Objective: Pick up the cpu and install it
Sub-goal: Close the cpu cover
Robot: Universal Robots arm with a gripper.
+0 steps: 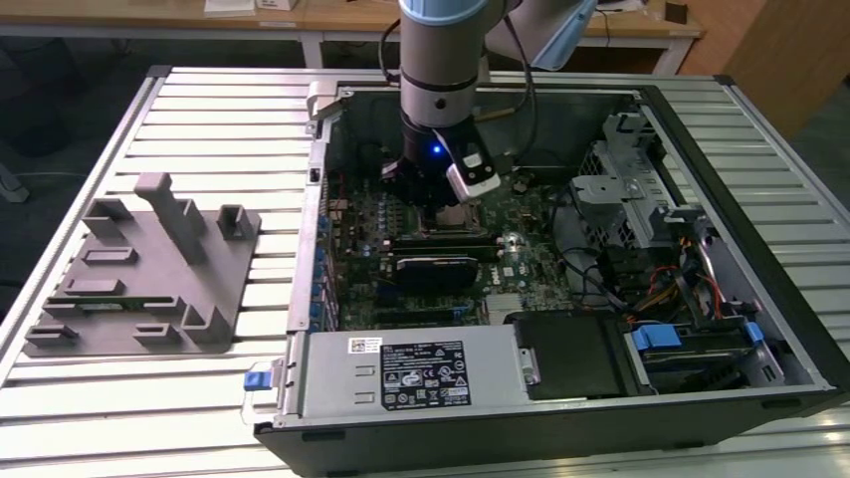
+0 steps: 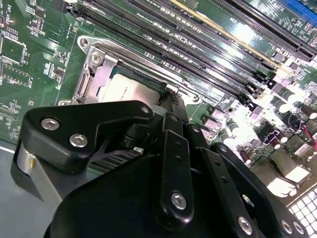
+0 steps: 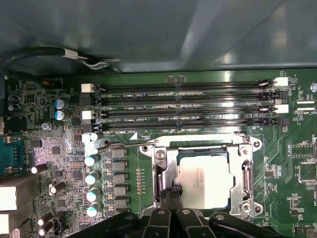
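The arm reaches down into an open computer case [image 1: 743, 149] that lies on a slatted metal table [image 1: 199, 100]. The gripper [image 1: 445, 194] hangs low over the green motherboard [image 3: 64, 148]. The cpu [image 3: 205, 178] lies flat in the metal socket frame [image 3: 247, 168], silvery top up, beside the long rows of memory slots [image 3: 188, 106]. In the first wrist view the gripper [image 3: 172, 191] has its black fingers drawn together at one edge of the cpu, and nothing is visible between them; whether the tips actually touch the chip is hard to make out. In the second wrist view the gripper [image 2: 169, 99] ends right at a corner of the cpu [image 2: 124, 89] (its black linkages hide part of the frame). A grey plastic fixture [image 1: 146, 269] sits on the table at the exterior view's left, well apart from the case.
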